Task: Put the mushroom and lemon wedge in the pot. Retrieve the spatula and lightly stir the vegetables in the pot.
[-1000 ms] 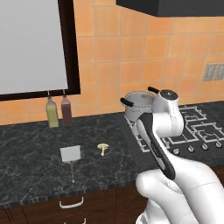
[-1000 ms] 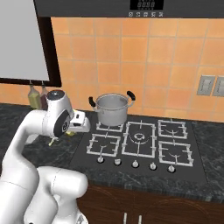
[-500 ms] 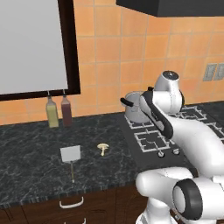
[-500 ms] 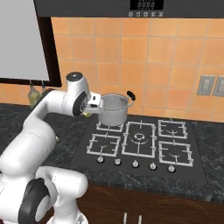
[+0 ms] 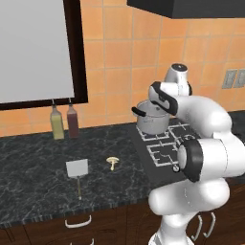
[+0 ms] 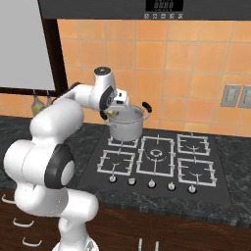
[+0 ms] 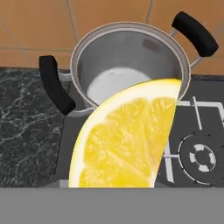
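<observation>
1. The claw (image 6: 113,111) was swung within the last second from above the front of the table across to the pot (image 6: 126,122), and it was seen poised just above the pot's left rim, at the back left corner of the stove (image 6: 162,162).

2. The lemon wedge (image 7: 129,138) was pinched in the claw: in the hand view its cut yellow face was held close before the lens, with the open mouth of the pot directly behind it.

3. The inside of the pot, where it could be seen, was bare steel, so neither vegetable was judged to have been delivered yet.

4. The mushroom (image 5: 113,161) was left standing on the table (image 5: 33,162), about midway across its depth and well apart from the pot.

5. The spatula (image 5: 78,173) was left lying just beside the mushroom, its blade to the rear and its handle pointed at the table's front edge.

6. The first delivery was judged close to completion, a release over the pot being all that was wanted; the mushroom and the stirring were left to be done.
</observation>
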Controlling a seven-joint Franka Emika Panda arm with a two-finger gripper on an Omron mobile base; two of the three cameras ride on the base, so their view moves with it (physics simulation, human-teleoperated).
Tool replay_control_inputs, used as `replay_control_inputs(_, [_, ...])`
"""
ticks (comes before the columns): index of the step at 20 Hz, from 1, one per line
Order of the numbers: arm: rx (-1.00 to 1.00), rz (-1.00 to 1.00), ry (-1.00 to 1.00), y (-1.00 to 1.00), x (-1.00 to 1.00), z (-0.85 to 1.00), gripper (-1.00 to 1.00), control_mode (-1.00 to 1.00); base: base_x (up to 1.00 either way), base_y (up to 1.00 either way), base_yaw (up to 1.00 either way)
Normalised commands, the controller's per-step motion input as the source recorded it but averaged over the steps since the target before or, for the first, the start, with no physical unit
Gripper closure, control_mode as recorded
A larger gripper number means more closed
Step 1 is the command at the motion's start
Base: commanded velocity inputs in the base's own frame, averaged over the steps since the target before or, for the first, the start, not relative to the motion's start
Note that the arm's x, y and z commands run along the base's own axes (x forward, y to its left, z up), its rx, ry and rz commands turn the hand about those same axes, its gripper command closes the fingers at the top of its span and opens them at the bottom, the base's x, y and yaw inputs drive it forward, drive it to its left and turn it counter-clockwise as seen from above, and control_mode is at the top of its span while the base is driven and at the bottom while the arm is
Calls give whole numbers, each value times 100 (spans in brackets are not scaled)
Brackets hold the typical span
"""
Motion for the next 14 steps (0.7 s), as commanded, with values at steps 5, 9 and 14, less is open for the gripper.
replay_control_inputs(5, [0,0,0,-14,52,-3,100,-100,0,0,0])
replay_control_inputs(9, [0,0,0,-10,51,0,100,-100,0,0,0])
replay_control_inputs(14, [0,0,0,-13,68,0,100,-100,0,0,0])
